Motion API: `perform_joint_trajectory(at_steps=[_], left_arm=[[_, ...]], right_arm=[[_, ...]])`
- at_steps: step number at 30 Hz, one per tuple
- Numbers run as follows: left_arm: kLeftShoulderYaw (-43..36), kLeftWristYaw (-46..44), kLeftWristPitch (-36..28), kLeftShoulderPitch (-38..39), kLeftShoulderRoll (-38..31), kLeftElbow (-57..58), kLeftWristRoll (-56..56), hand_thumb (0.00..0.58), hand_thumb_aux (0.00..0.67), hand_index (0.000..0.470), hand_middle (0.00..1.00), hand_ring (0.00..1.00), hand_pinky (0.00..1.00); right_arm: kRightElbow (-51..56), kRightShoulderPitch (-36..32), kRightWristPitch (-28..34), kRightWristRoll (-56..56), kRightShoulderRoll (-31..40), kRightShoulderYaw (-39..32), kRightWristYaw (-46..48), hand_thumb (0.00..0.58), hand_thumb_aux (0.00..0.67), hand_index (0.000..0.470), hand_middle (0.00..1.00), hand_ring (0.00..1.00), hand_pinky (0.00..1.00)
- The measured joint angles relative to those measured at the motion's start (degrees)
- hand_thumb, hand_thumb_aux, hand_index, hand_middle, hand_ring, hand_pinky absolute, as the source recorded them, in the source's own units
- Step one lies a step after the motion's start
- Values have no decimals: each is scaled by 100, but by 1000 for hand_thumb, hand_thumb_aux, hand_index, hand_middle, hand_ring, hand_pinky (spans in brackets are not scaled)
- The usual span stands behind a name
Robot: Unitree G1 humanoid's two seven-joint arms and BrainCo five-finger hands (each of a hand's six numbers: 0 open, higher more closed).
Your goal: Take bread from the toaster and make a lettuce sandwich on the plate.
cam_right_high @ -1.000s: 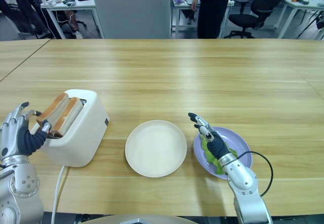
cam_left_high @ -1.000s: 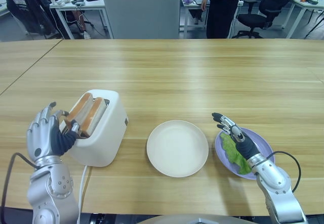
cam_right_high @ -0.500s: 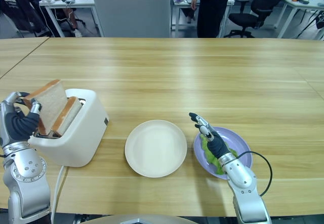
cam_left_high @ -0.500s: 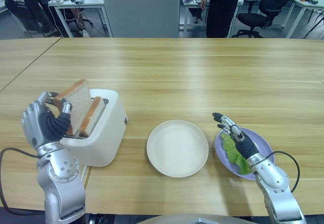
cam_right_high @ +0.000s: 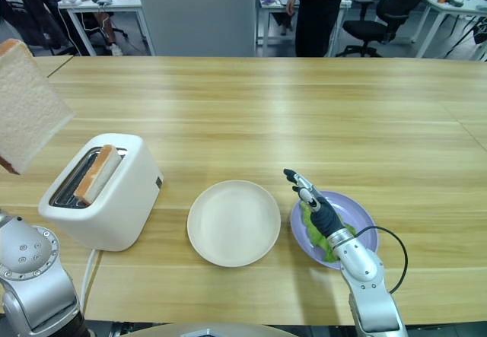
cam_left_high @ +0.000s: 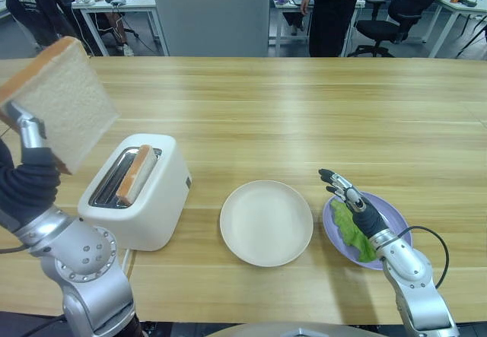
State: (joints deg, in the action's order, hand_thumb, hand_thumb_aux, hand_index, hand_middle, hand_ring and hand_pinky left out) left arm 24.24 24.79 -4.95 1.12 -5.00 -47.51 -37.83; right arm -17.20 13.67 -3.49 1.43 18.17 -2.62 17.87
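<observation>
My left hand (cam_left_high: 29, 177) is raised high at the left edge, shut on a slice of white bread (cam_left_high: 57, 101) held well above and left of the white toaster (cam_left_high: 152, 200). A second slice (cam_left_high: 135, 174) still stands in the toaster's right slot; the left slot is empty. The cream plate (cam_left_high: 266, 223) lies bare in front of me. To its right a purple plate (cam_left_high: 396, 223) holds a lettuce leaf (cam_left_high: 351, 230). My right hand (cam_left_high: 351, 200) rests over the lettuce with fingers stretched out, holding nothing.
The toaster's cord (cam_left_high: 124, 265) runs off the near table edge. Broad bare wooden tabletop (cam_left_high: 289, 116) stretches behind the plates. Desks, office chairs and a standing person are in the room beyond the far edge.
My left hand has lifted one bread slice out of the toaster's left slot and raised it up and to the left. The right hand has stayed over the lettuce.
</observation>
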Motion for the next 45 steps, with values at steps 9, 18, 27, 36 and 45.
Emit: perform_joint_trajectory(at_steps=[9,18,27,36,45], left_arm=[[-1401,-1978,-547,140,510,442,2756,580,670,460,1000,1000,1000],[-2880,-3157,-469,966,422,1524,3602,580,670,460,1000,1000,1000],[-3792,-3503,-144,952,114,3094,3312,580,670,460,1000,1000,1000],[-3964,-3116,389,658,75,4289,2800,580,670,460,1000,1000,1000],[-3844,-2601,559,439,53,4594,2400,580,670,460,1000,1000,1000]], right_arm=[[-72,-273,-12,-11,-98,132,-144,0,0,0,0,0,0],[-214,-739,-23,-87,-89,319,-131,0,0,0,0,0,0],[-171,-915,-21,-118,-88,249,19,0,0,0,0,0,0],[-122,-963,-21,-125,-91,215,121,0,0,0,0,0,0],[-9,-960,-25,-123,-107,190,136,0,0,0,0,0,0]])
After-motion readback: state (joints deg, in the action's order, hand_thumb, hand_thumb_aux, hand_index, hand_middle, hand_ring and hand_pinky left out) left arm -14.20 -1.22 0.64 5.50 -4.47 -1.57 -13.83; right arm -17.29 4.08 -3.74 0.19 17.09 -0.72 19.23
